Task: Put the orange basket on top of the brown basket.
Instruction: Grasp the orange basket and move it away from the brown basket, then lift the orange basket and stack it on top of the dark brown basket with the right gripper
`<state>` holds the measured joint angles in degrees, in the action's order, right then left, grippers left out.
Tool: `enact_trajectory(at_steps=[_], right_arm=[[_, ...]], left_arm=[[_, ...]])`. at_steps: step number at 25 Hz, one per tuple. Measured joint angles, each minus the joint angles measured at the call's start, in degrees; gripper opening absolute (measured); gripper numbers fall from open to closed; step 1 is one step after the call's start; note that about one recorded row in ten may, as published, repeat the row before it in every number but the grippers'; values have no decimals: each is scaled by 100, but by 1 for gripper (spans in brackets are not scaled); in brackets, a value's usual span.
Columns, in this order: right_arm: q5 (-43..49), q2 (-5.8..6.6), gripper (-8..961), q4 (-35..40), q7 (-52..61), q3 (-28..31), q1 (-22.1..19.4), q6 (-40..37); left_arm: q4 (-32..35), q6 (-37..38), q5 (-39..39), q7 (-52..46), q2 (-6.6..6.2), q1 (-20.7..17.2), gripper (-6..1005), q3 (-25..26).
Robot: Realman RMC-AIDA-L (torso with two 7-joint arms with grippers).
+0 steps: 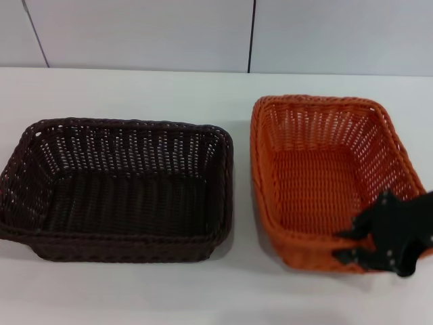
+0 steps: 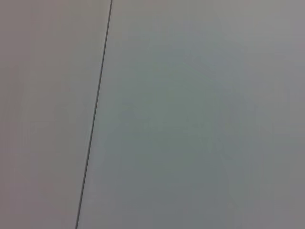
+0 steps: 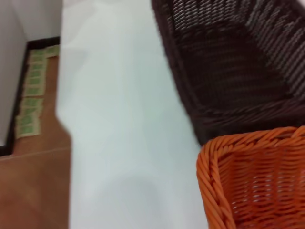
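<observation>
the orange basket [image 1: 325, 176] sits on the white worktop [image 1: 135, 291] just right of the brown basket [image 1: 118, 189]. the right end effector [image 1: 369, 247] pinches its near right rim corner.

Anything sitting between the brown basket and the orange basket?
No. In the head view only a bare strip of white table separates the brown basket from the orange basket.

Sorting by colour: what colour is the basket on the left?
Dark brown basket, open-weave wicker; clearest in the head view.
</observation>
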<state>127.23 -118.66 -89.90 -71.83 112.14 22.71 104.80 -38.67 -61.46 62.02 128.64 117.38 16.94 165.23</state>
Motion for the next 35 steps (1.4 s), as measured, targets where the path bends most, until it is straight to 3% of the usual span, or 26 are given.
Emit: enact_trajectory(at_steps=[5,21,30,35], right_arm=[[38,13,175,-209,-7,133,170,-39],[391,15,161,-1856,-124,14,459,-425],[330,11,161,-2196,-482,-96,742,-813],[-172,10,161,-2125,-797,-286,995,-1210]], left_arm=[[-2,-12,-34,7,-11,31,741,0],[55,-26,-207,12,-18,37,741,0],[67,-14,-353,10,-14,38,741,0],[94,-10,-355,8,-13,60,741,0]])
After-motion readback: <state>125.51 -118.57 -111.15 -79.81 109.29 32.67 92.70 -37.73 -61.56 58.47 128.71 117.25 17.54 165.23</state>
